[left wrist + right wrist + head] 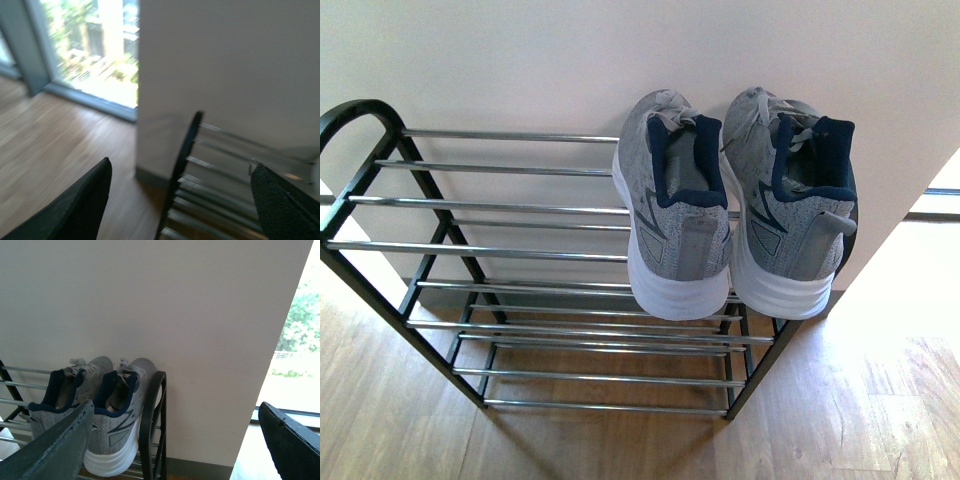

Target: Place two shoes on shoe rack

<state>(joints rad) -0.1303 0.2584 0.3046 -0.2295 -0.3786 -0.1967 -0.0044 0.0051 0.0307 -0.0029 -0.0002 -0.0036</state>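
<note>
Two grey knit shoes with white soles and navy lining rest side by side on the top tier of the shoe rack (510, 205), at its right end, heels toward me: the left shoe (675, 215) and the right shoe (790, 210). The right wrist view shows both shoes (112, 415) beside the rack's black end frame (150, 425). My right gripper (177, 440) is open and empty, back from the rack's right end. My left gripper (182, 192) is open and empty, near the rack's left end frame (182, 165). Neither gripper appears in the front view.
A pale wall (620, 50) stands directly behind the rack. Wooden floor (860, 410) runs in front and to the right. Bright windows (95, 50) lie beyond both ends of the wall. The rack's lower tiers (600, 345) carry nothing.
</note>
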